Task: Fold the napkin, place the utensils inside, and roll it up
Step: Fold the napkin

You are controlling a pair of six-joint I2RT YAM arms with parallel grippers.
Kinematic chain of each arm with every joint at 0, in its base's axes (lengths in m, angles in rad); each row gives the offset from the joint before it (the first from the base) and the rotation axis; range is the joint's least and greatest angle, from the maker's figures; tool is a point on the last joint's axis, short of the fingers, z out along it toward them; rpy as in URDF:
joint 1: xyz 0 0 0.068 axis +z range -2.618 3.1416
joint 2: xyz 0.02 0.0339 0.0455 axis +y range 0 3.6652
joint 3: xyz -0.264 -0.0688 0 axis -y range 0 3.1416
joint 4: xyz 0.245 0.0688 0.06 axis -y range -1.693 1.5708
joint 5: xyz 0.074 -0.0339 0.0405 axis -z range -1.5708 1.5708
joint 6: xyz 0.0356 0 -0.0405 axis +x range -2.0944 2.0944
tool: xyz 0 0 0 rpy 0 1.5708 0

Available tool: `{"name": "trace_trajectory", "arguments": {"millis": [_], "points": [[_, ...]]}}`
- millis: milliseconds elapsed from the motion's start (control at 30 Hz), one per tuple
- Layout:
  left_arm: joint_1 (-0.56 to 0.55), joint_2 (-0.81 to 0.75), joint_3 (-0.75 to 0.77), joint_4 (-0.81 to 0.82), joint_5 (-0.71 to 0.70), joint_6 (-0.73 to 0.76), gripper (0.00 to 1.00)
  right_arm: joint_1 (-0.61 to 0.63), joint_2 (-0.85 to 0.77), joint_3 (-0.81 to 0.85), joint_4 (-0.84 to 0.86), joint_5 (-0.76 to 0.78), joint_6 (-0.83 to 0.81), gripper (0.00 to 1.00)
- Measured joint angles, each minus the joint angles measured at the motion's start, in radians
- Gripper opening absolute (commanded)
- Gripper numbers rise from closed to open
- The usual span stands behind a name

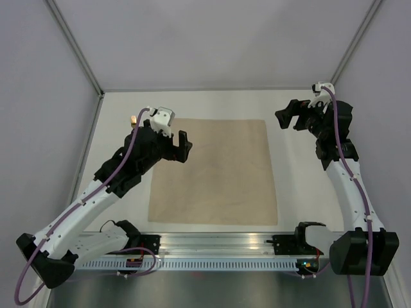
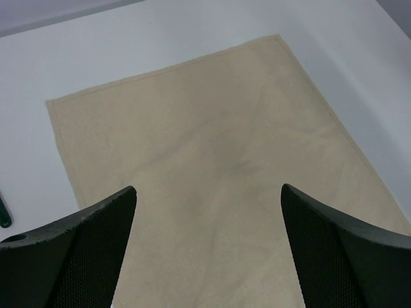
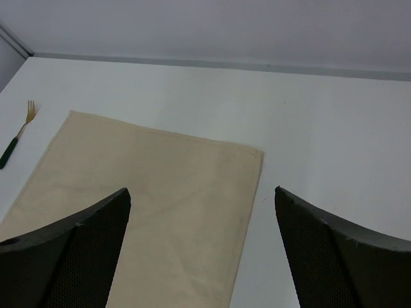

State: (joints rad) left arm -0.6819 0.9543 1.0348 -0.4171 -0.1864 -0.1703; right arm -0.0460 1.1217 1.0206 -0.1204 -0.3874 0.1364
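Plain beige-tan square woven napkin (image 1: 214, 172) flat, mid-worktop. Left gripper (image 1: 179, 147) over its far-left corner, right gripper (image 1: 290, 117) beside far-right corner; both spread, empty. Risk: pinch slips, hem bunches (gold fork (image 3: 16, 133) outside far-left).

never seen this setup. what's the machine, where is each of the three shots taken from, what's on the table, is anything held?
Two robot arms are bolted side by side at the near edge of a white table. The wide shot looks down from above and behind them. The other two come from cameras on each wrist, so the dark shapes at the bottom are that arm's own fingers.

A beige napkin lies flat and unfolded in the middle. A fork with a gold head and dark handle lies beside it, on the left arm's side.

The left gripper is over the napkin's far left corner, the right gripper beyond its far right corner. Both are open and hold nothing.
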Motion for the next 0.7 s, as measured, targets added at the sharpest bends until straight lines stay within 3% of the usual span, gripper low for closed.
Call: {"name": "trace_trajectory", "arguments": {"millis": [133,300,467,700], "points": [[-0.018,0.05,0.015,-0.001,0.024,-0.016,0.93,0.0,0.022,0.017,-0.031,-0.004,-0.005,0.98],[-0.196,0.171,0.061,0.035,-0.057,-0.062,0.92,0.0,0.059,0.056,-0.069,-0.008,-0.011,0.98],[-0.431,0.43,0.072,0.164,-0.162,-0.101,0.9,0.0,0.068,0.067,-0.077,0.007,-0.021,0.98],[-0.612,0.796,0.136,0.267,-0.244,-0.126,0.86,0.0,0.068,0.067,-0.08,0.058,-0.037,0.98]]}}
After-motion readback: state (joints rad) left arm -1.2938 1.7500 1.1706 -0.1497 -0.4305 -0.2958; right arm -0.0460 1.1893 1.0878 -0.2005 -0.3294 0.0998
